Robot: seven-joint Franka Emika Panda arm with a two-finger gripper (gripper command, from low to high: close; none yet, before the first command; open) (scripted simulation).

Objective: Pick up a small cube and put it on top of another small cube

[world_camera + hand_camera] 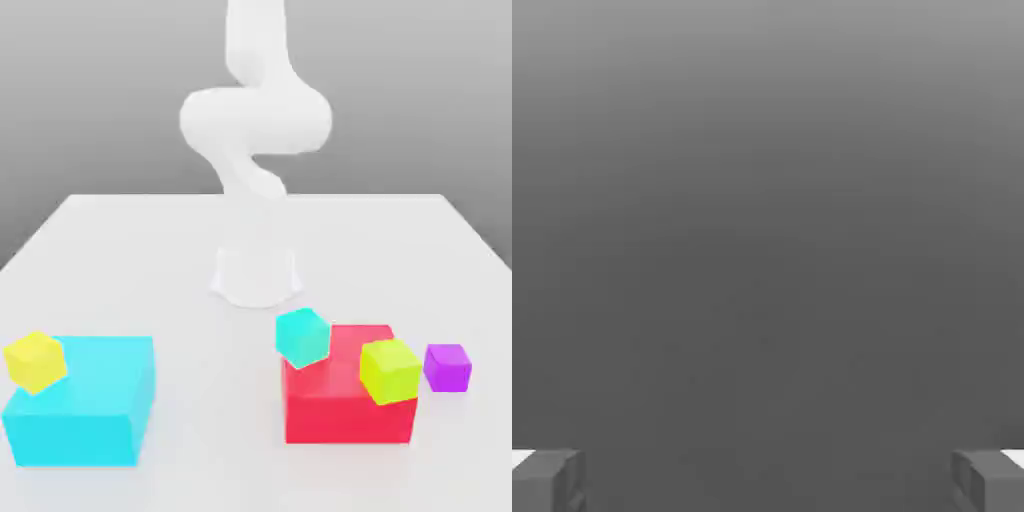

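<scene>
The small purple cube (447, 367) rests on the white table (150, 250) at the exterior view's right, just beside the big red block (345, 405). A yellow-green cube (389, 371) sits at that block's near right corner and a teal cube (302, 336) at its far left corner. In the hand view my gripper (768, 480) is open, its grey fingertips (547, 478) far apart with nothing between them, in front of a plain grey background. The white arm (255, 125) rises from its base (257, 275) at the middle of the table.
A large cyan block (90, 405) stands at the exterior view's front left with a yellow cube (35, 361) at its left corner. Bare table lies between the two big blocks and around the arm's base.
</scene>
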